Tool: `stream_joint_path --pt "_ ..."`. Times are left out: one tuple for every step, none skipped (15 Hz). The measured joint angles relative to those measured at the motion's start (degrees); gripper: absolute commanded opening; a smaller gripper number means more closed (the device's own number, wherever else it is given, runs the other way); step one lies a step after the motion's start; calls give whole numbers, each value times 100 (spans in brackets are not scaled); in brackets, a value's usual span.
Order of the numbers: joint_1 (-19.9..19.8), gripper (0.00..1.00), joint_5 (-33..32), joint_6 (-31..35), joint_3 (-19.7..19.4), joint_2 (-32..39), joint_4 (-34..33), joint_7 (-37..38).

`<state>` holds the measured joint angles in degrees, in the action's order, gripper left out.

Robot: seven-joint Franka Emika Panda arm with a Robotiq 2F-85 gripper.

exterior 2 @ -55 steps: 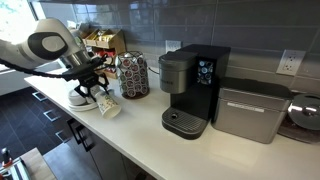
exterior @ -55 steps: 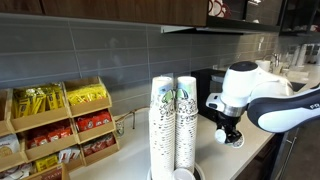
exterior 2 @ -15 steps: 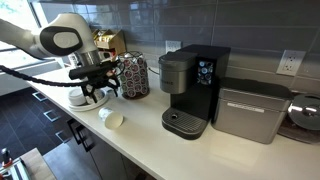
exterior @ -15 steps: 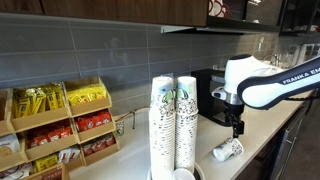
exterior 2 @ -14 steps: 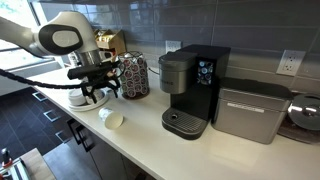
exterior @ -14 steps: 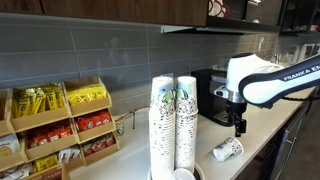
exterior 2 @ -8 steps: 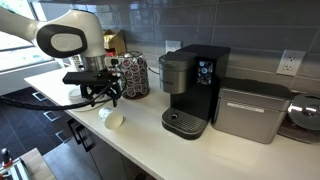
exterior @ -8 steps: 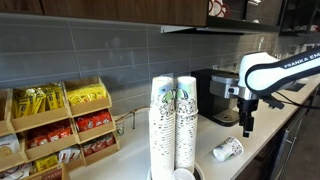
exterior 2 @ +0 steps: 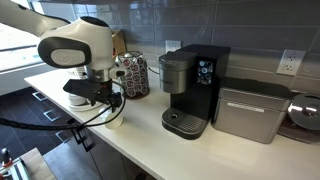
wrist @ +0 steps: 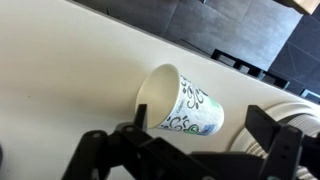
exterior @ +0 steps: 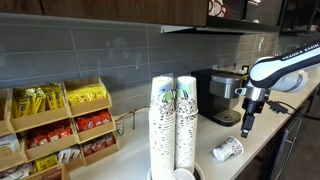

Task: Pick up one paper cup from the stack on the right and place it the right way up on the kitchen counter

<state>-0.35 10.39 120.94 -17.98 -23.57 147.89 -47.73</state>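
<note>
The paper cup lies on its side on the kitchen counter, its mouth facing away from the stacks. In the wrist view the paper cup lies with its open mouth to the left, on the pale kitchen counter. My gripper hangs just above and beside it, open and empty; in the wrist view my gripper has its fingers spread wide either side of the cup, not touching it. The stack stands upright next to its twin column. In both exterior views the cup is visible.
A black coffee machine stands behind the cup; it also shows in an exterior view with a pod rack and a silver appliance. Wooden snack racks stand at the far left. The counter's front edge runs close to the cup.
My gripper has moved away from the stacks and stayed at about the same height, now open. The cup has left my gripper and now lies on its side on the counter.
</note>
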Motion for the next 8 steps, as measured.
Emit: stream_joint_path --pt "-12 100 124 14 -58 18 21 -129" --pt "-20 100 250 54 -107 36 53 -283" --pt "-30 100 377 107 -147 57 91 -445" --pt "-38 100 483 157 -176 81 126 -597" --pt "-43 100 579 185 -201 111 153 -737" --pt "-55 100 671 215 -217 144 177 -867" --pt "-70 100 751 252 -226 174 205 -978" --pt "-85 100 841 280 -233 209 227 -1085"
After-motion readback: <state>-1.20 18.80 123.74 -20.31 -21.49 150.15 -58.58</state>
